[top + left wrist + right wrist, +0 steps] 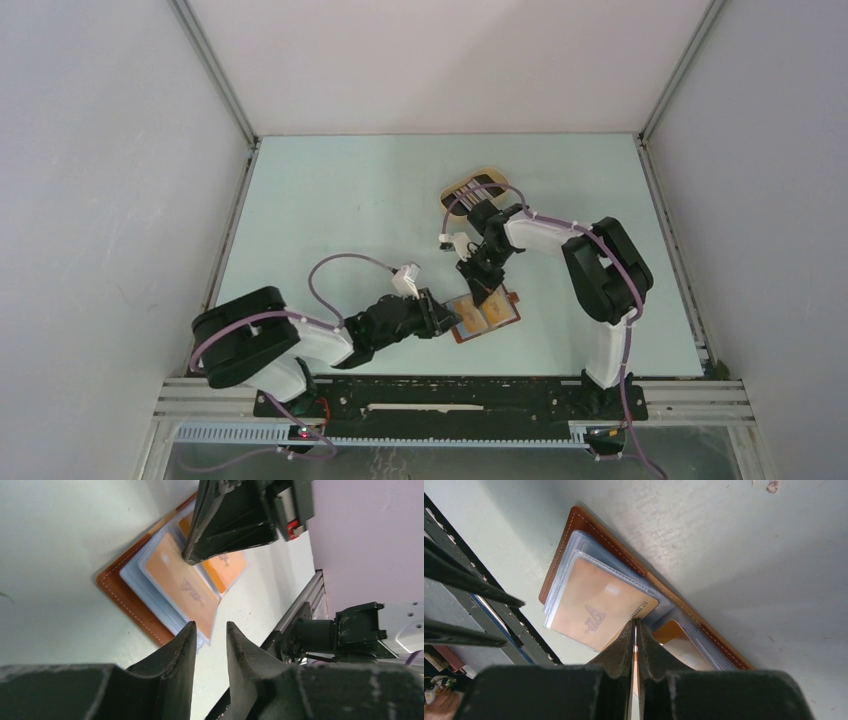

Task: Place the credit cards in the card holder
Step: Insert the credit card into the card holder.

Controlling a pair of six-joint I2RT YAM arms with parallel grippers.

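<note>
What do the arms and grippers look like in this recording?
The left arm and right arm have white shells and black joints, with a lilac cable looped along each. The left gripper and right gripper are black, each with two tapered, scuffed fingers.

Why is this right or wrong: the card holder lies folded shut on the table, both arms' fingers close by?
Wrong: the card holder lies open, not shut; the right wrist view shows its clear sleeves exposed. The table and the nearby fingers are correct.

Reddish-brown card holder (591,527), pale stitching, orange cards (594,605), pale green table (350,200)
</note>
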